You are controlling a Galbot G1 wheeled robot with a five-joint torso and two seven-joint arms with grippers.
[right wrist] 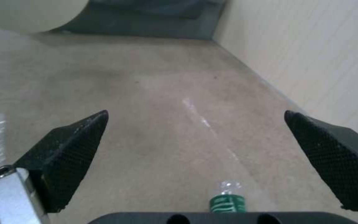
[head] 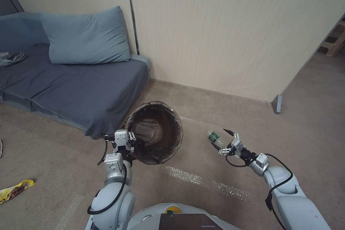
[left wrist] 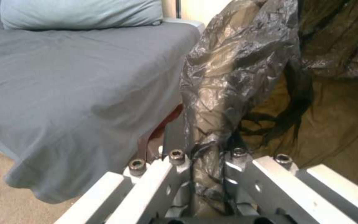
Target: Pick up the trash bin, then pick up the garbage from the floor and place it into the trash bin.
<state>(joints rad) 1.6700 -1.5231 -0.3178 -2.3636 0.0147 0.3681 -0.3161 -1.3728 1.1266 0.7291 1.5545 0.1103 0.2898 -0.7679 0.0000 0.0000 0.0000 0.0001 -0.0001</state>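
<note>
On the floor (head: pixel 201 115) in front of the grey sofa (head: pixel 72 82) and the pale wall (head: pixel 222 28), the robot has the trash bin (head: pixel 156 133) lifted and tipped so its dark-lined mouth faces the head camera. The left end effector (head: pixel 124 143) is clamped on the bin's near rim; in the left wrist view its fingers (left wrist: pixel 179 165) pinch the folded bag and rim between them, so that arm is taken up with carrying.

The right end effector (head: pixel 222 140) hangs low over the floor on the bin's right, its two black fingers (right wrist: pixel 71 155) spread wide apart with nothing between them. The small green-labelled bottle (head: pixel 214 137) lies on the floor just beside its tips, almost under the palm in the right wrist view (right wrist: pixel 227 199), on the centreline of the gap. Its long axis appears to run along the reach, cap end pointing away. A yellow wrapper (head: pixel 16 190) lies well apart on the robot's far left.

My reading: the right arm is far nearer and must drop straight down.
</note>
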